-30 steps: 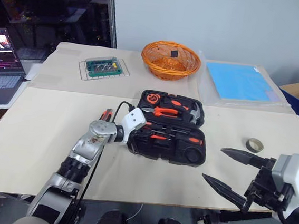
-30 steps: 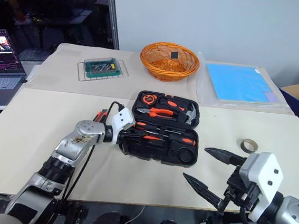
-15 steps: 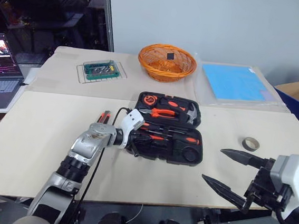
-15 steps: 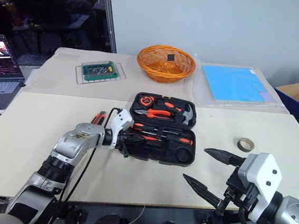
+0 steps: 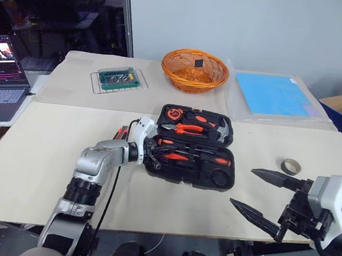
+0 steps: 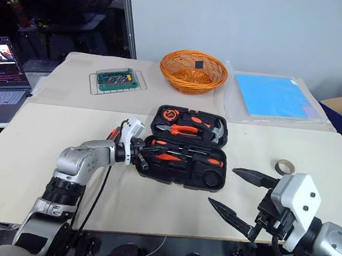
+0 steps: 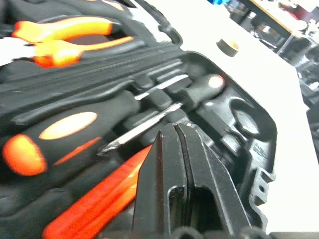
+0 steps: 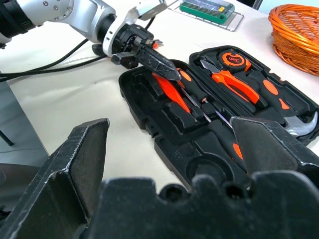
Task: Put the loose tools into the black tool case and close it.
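Tape measure (image 8: 234, 60) label unreadable; left gripper (image 8: 167, 71) fingers pressed together, right gripper (image 5: 255, 193) fingers spread.

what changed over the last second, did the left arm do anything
The left gripper rolled at the wrist over the near half of the black tool case, its fingers shut and empty, tips just above an orange tool. Nothing was picked up or let go. The right gripper stayed open at the table's near edge, and the tape roll stayed on the table, outside the case.
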